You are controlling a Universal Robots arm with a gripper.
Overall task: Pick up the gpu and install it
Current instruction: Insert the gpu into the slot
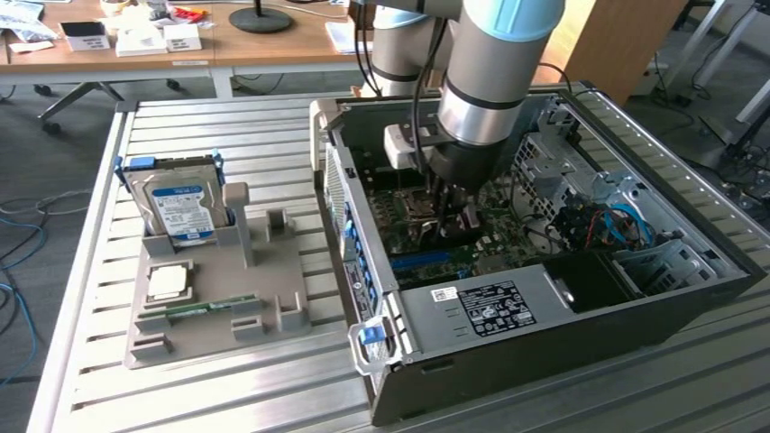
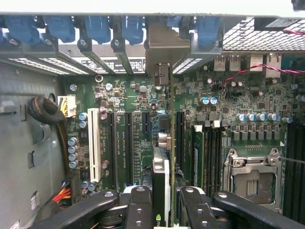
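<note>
The gpu (image 2: 161, 167) is seen edge-on in the wrist view, a thin dark card standing upright over the green motherboard (image 2: 124, 100). Its silver-grey bracket (image 2: 164, 47) reaches the case's rear slot openings. My gripper (image 2: 164, 210) is shut on the card, with one black finger (image 2: 138, 205) on each side of it. In the exterior view my gripper (image 1: 455, 206) is low inside the open computer case (image 1: 542, 311), just above the motherboard. The card's lower edge sits along the black expansion slots; whether it is seated I cannot tell.
A white slot (image 2: 94, 150), the empty CPU socket (image 2: 252, 179) and cable bundles (image 2: 45, 112) surround the card. On the slatted table, a grey holder (image 1: 259, 298) carries a hard drive (image 1: 180, 207), a CPU (image 1: 169, 281) and a memory stick (image 1: 198, 307). Desks stand behind.
</note>
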